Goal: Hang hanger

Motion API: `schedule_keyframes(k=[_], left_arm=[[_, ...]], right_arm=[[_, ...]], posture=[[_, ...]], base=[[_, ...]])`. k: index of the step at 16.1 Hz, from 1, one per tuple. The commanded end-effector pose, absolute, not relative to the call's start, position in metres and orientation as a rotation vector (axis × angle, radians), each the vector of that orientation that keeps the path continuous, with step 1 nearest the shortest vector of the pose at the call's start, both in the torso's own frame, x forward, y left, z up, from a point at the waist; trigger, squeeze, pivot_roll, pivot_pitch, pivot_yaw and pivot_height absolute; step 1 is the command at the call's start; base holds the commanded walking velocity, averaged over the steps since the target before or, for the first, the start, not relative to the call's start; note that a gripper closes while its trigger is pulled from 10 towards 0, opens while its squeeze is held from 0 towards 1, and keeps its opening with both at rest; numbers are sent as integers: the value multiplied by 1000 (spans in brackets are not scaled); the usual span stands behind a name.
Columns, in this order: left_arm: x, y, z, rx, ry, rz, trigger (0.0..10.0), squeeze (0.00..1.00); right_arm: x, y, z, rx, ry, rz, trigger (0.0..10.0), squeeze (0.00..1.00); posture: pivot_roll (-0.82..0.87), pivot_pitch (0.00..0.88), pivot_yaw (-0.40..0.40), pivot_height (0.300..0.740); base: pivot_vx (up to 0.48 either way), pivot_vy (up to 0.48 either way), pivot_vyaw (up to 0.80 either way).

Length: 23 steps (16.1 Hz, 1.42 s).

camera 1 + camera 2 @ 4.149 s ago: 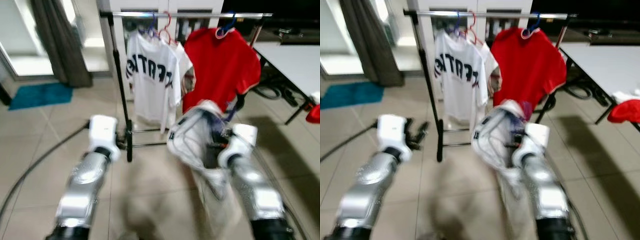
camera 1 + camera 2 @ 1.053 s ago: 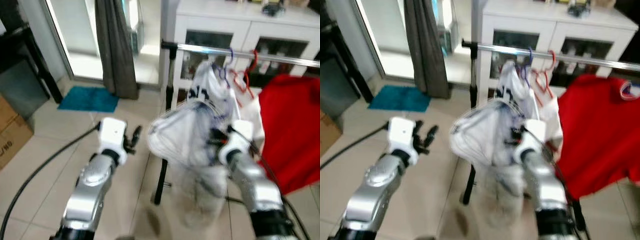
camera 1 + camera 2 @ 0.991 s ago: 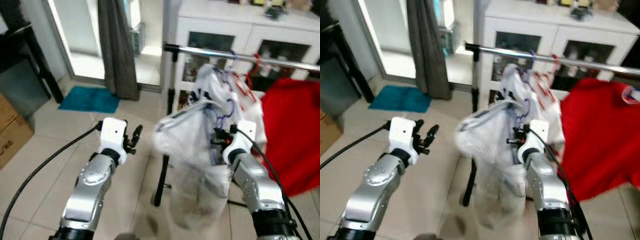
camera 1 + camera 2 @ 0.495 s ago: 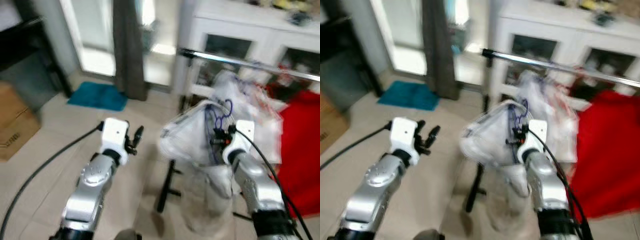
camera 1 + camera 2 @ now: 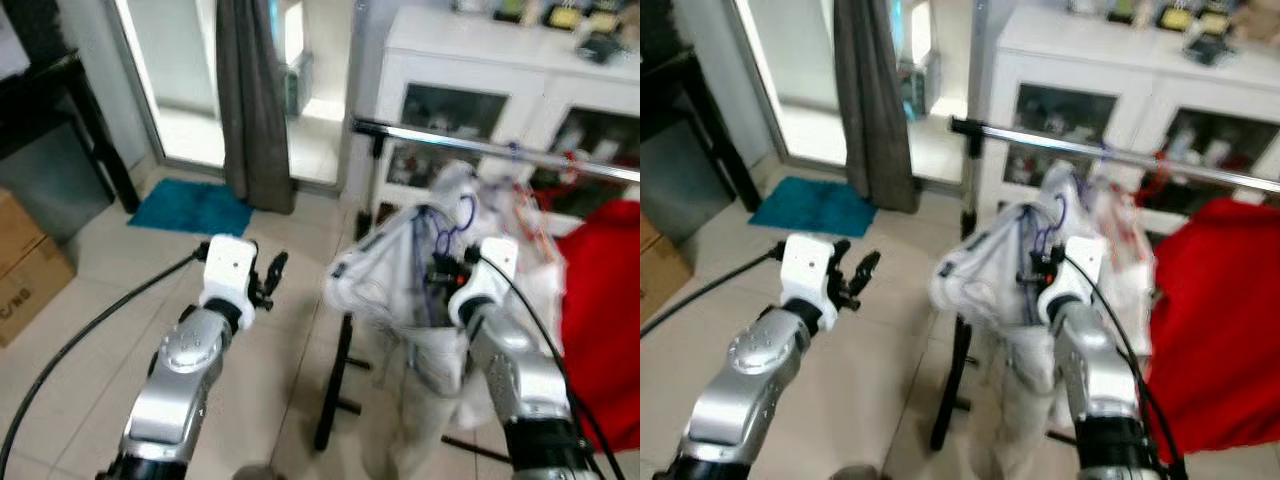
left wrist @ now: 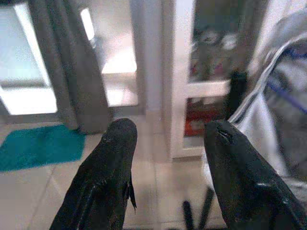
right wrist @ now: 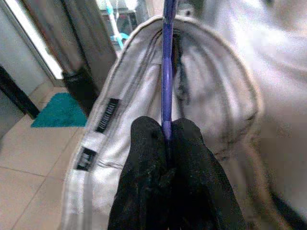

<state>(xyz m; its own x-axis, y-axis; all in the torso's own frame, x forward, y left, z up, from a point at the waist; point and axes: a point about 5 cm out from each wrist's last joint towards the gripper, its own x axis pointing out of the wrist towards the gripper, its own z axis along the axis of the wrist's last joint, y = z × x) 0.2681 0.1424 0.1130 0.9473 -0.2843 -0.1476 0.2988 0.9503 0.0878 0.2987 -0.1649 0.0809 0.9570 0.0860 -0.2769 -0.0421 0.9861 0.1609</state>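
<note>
Hanger is the purple one, and the right gripper has its two black fingers pinched tight on the hanger's thin neck, with a white garment draped over it. The robot carries it at about chest height in front of the silver rail of the clothes rack, just below rail level by the look of it (the hook itself is blurry in the head views, so can't say exactly how close it is to the bar). A red shirt and more hangers already sit on the rail off to the robot's right. Handling-wise, the hanger looks like stiff, light plastic, but the garment is soft and floppy, so most of the weight hangs low and it'll probably swing when the arm moves. The neck is a decent place to hold since it leaves the hook free, though that smooth, skinny shaft could twist between the pads if the trousers sway. The left gripper is out front with its fingers spread apart and nothing in them, pointing toward the white cabinet and grey curtain.
</note>
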Motion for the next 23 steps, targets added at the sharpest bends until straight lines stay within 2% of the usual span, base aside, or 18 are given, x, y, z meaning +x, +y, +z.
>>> schedule_keyframes(k=[1,5,7,11,23], left_arm=[[269,144,115,121,130,-294,10000,0],[262,134,119,119,105,-413,10000,0],[250,126,126,143,63,-594,10000,0],[245,126,130,152,66,-690,10000,0],[244,125,131,160,66,-709,10000,0]], right_arm=[[306,-159,100,150,197,97,10000,0],[301,-158,109,195,121,142,10000,0],[300,-159,118,185,70,158,10000,0],[301,-158,132,160,19,177,10000,0],[302,-158,137,171,-1,174,10000,0]], posture=[[169,31,-18,740],[168,34,-21,740],[169,35,-25,740],[170,30,-28,740],[170,30,-28,740]], base=[[360,0,0],[82,0,0],[0,0,0],[0,0,0],[0,0,0]])
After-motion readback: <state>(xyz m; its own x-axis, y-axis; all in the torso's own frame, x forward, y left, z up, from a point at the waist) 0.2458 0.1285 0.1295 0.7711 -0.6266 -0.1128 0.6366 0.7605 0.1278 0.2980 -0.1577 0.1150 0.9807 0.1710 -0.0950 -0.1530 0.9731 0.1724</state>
